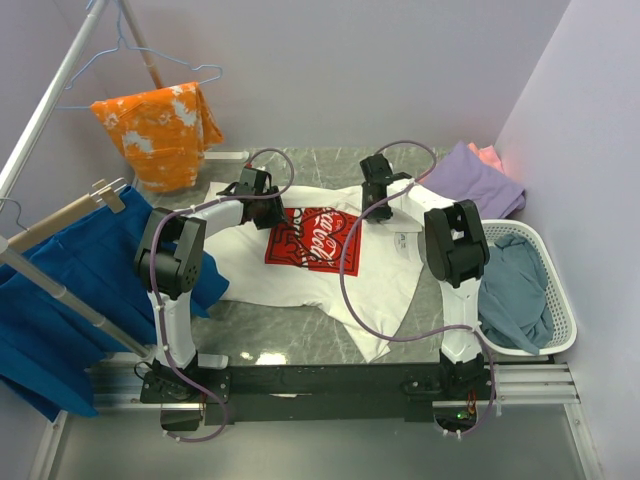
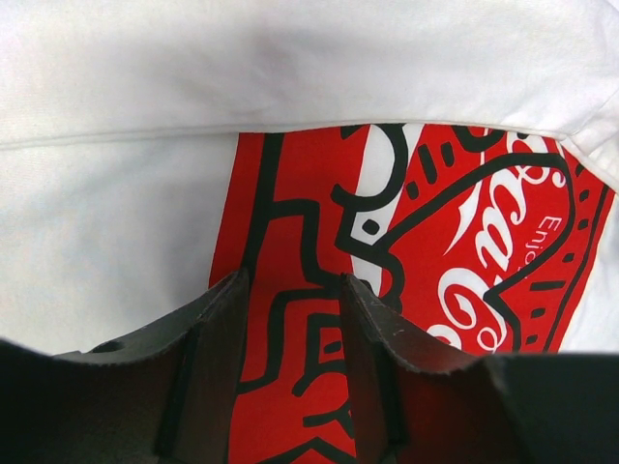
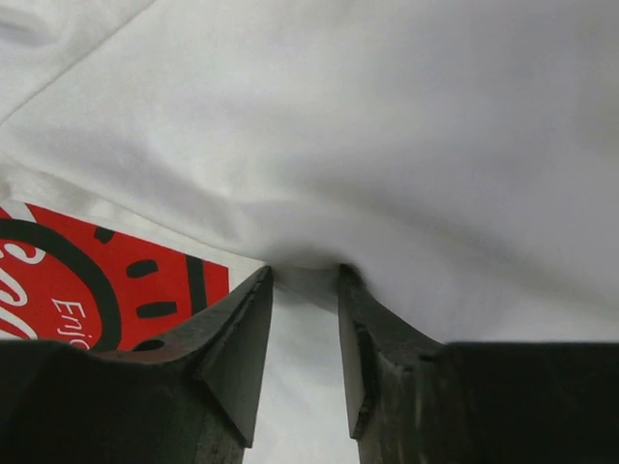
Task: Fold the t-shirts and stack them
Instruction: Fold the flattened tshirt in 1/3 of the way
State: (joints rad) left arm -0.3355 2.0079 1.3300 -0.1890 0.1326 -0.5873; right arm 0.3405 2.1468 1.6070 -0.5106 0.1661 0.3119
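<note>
Closing on a little bump of white cloth, the right gripper (image 3: 305, 275) has its two fingers still apart on the white t-shirt (image 3: 406, 145), just beside the red print (image 3: 87, 280). The left gripper (image 2: 293, 280) sits on that print with its fingers a bit apart. It holds no cloth. The shirt lies spread on the grey table (image 1: 270, 335) between both arms. A purple tee (image 1: 485, 180) and a pink tee (image 1: 488, 155) lie at the far right corner. A grey-blue tee (image 1: 515, 285) sits in the white basket (image 1: 525, 350).
</note>
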